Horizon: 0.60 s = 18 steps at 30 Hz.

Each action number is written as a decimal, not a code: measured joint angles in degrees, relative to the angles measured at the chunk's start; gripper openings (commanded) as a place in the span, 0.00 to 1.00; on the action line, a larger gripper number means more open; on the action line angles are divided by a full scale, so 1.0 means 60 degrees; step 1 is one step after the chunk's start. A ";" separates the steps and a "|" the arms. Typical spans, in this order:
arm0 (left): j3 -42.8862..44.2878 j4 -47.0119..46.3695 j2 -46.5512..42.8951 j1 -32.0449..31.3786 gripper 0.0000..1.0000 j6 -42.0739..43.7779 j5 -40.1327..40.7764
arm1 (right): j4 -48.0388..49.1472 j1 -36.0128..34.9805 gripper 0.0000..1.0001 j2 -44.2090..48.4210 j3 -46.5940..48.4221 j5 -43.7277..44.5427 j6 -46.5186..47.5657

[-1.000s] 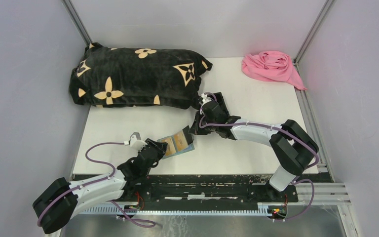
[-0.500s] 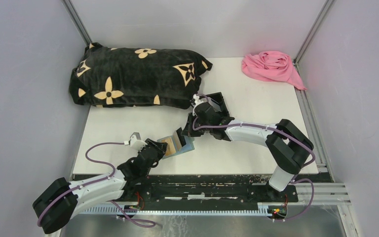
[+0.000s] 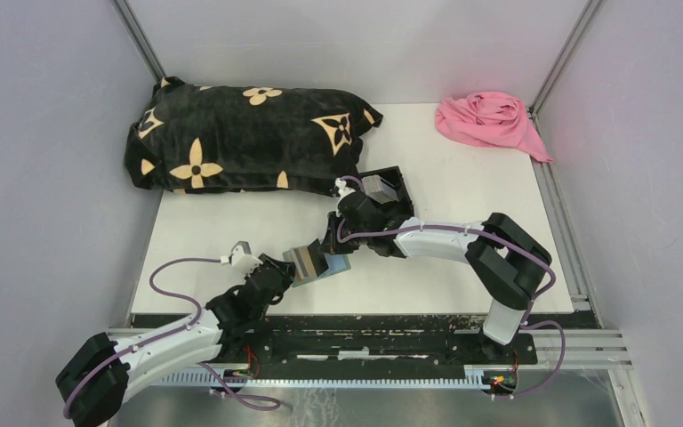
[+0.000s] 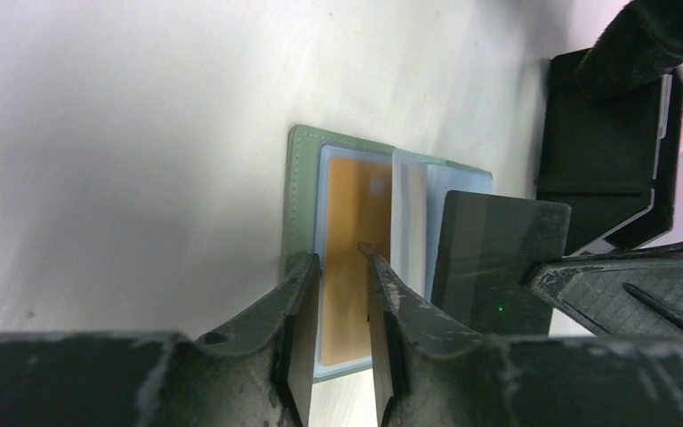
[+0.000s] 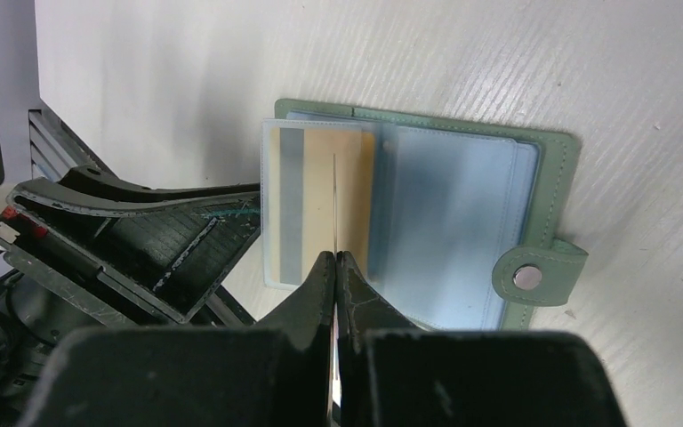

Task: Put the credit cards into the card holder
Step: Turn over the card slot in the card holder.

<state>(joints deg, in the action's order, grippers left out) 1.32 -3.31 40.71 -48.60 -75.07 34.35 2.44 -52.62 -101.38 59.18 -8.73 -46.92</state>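
Top: right tool (image 3: pixel 320 249) has shifted a little further over the open holder (image 3: pixel 338 264), which lies near the front edge of the table (image 3: pixel 231 240). Its card (image 3: pixel 300 261) now stands on edge over the holder. Left tool (image 3: pixel 282 271) sits at the holder's left edge.

Left wrist: jaws have narrowed to a slim gap over the tan-filled sleeve (image 4: pixel 356 213). Pressing or hovering, unclear.

Right wrist: jaws clamped on the card, its edge aimed at the sleeves. Insertion looks next.
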 measured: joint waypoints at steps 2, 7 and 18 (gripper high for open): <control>0.0022 0.0382 -0.0215 0.0000 0.29 0.0000 0.0015 | -0.0007 -0.0025 0.01 -0.0015 0.0004 0.0004 0.0000; 0.0339 0.1515 -0.0688 0.0000 0.22 0.0007 0.0073 | 0.0015 -0.0025 0.01 -0.0175 0.0106 0.0025 0.0000; 0.0994 0.2736 -0.0878 0.0000 0.08 0.0029 0.0401 | 0.0018 -0.0025 0.01 -0.0342 0.0120 0.0033 0.0000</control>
<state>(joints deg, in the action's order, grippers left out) 7.29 13.10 35.44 -48.60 -74.89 36.75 2.55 -52.77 -103.44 59.90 -8.54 -46.92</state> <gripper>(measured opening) 0.098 0.014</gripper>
